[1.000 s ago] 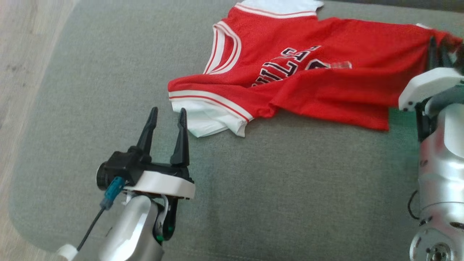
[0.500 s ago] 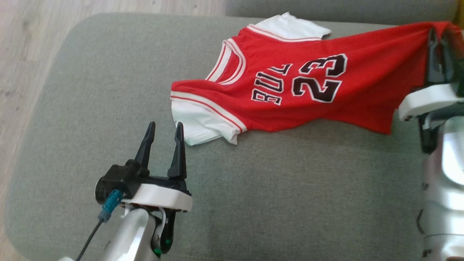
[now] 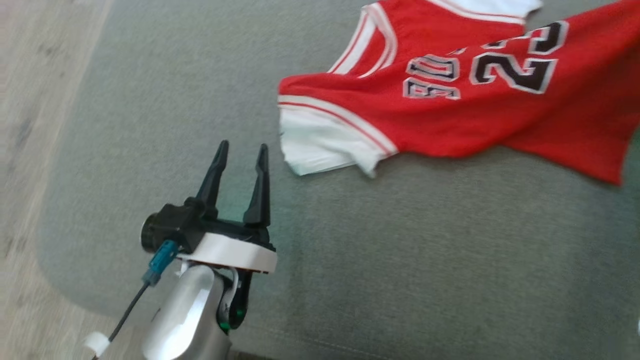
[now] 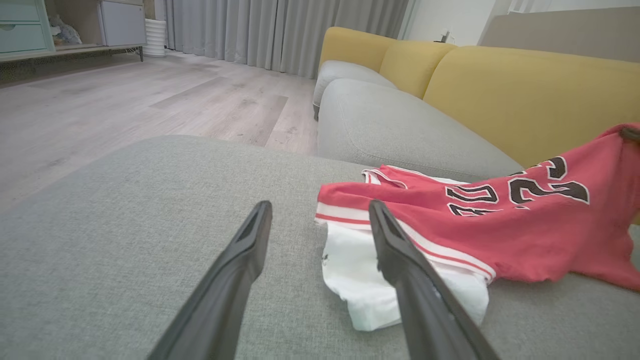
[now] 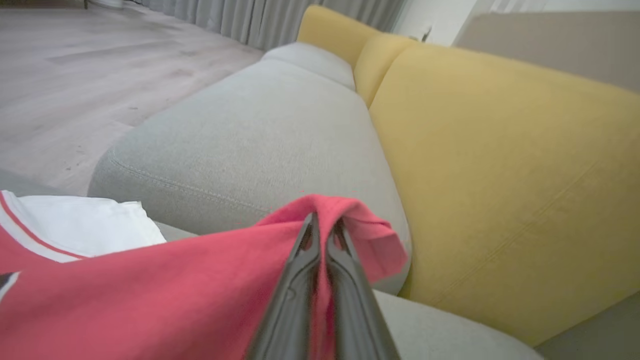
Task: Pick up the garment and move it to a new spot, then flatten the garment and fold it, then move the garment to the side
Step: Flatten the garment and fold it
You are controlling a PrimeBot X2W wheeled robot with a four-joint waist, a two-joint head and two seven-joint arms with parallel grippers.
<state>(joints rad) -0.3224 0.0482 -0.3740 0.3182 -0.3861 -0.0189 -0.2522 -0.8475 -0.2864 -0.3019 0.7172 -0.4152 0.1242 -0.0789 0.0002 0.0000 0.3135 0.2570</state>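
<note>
A red jersey (image 3: 465,110) with white trim, white sleeves and black number 23 lies partly on the grey sofa seat (image 3: 400,250), its right end lifted off the cushion. My right gripper (image 5: 324,225) is shut on a fold of the red jersey (image 5: 200,290) at its hem end, holding it up. My left gripper (image 3: 241,149) stands open over the cushion, just left of the white sleeve (image 3: 320,147). In the left wrist view the left gripper (image 4: 320,212) has its right finger in front of the white sleeve (image 4: 360,270), and the jersey (image 4: 500,220) stretches off to the right.
Yellow back cushions (image 5: 500,175) rise behind the seat. A second grey seat cushion (image 4: 395,125) lies beyond the jersey. Wooden floor (image 4: 125,105) lies to the left of the sofa edge, with curtains (image 4: 280,30) and a cabinet (image 4: 30,30) far off.
The head camera has shifted, so the right arm has left that view. The jersey's right end has been pulled up and stretched, and the number 23 now shows. The left gripper stays open.
</note>
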